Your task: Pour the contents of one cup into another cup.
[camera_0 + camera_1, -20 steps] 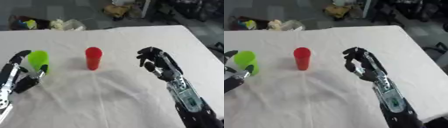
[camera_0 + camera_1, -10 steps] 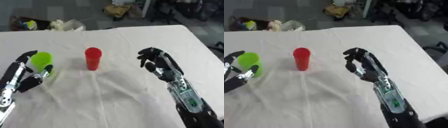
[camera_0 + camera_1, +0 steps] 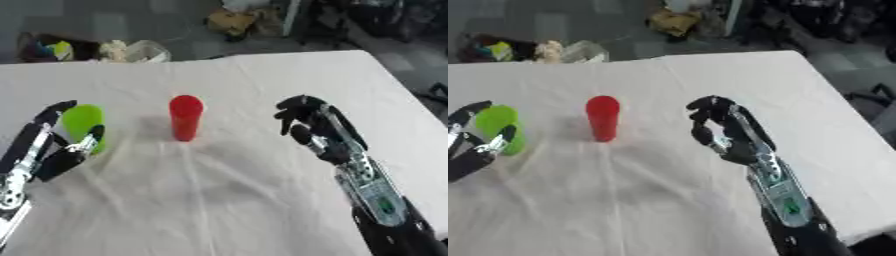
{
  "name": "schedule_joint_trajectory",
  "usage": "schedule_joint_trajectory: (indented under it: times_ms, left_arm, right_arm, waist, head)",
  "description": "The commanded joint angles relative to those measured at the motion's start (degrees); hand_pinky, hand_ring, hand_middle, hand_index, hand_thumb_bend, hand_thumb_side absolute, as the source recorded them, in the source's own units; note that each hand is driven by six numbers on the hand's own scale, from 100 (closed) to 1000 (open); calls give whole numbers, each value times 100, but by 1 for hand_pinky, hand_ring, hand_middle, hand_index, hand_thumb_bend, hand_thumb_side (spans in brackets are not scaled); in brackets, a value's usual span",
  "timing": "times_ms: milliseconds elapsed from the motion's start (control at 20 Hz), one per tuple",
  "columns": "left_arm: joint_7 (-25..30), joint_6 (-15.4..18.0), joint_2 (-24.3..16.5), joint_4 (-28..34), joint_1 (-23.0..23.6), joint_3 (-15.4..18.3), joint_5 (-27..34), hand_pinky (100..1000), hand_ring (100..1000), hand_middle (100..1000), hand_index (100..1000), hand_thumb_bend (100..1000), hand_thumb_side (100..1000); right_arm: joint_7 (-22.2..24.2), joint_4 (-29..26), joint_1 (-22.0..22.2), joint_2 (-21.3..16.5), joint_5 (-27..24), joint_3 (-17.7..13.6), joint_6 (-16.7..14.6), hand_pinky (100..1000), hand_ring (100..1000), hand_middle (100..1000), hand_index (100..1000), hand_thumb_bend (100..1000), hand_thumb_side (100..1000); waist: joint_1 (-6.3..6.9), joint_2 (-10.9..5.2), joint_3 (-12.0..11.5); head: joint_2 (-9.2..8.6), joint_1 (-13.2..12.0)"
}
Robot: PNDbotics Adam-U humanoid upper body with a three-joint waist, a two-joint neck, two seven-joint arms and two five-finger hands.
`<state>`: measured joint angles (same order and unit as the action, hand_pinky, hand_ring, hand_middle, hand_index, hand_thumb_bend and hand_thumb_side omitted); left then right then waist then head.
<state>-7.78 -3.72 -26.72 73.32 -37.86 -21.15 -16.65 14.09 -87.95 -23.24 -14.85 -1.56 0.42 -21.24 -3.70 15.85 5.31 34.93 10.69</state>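
The green cup (image 3: 83,125) stands upright near the left edge of the surface (image 3: 262,80), with the left robot hand (image 3: 54,150) cupped around it, fingers on one side and thumb on the other, apparently getting ready to lift it for pouring. The red cup (image 3: 185,117) stands upright toward the middle, apart from both hands, probably the receiver. The right robot hand (image 3: 317,131) hovers empty, fingers loosely bent, holding nothing.
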Motion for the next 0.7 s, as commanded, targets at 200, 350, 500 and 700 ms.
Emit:
schedule_joint_trajectory:
  times_ms: [200,350,500,700]
  left_arm:
    - [10,-148,-113,52,-61,10,2,583,1000,925,971,380,786]
    - [35,-231,-122,9,-33,8,-132,597,1000,929,972,382,792]
    - [67,-252,-127,6,-5,7,-259,620,1000,940,974,399,780]
    - [17,-275,-134,0,2,-1,-500,630,1000,947,979,440,741]
  right_arm:
    - [18,-96,-59,-70,-17,-14,-25,712,411,417,687,645,658]
    - [19,-95,-57,-67,-15,-15,-26,711,410,416,687,646,658]
    - [16,-88,-49,-66,-11,-19,-25,711,409,414,687,646,657]
    - [16,-87,-46,-59,-12,-19,-25,711,408,413,687,645,659]
  waist:
    - [3,-108,2]
    - [-4,-105,0]
    - [-9,-104,-5]
    - [-12,-102,-10]
  head:
    - [-64,20]
    - [-67,26]
    - [-67,31]
    - [-66,36]
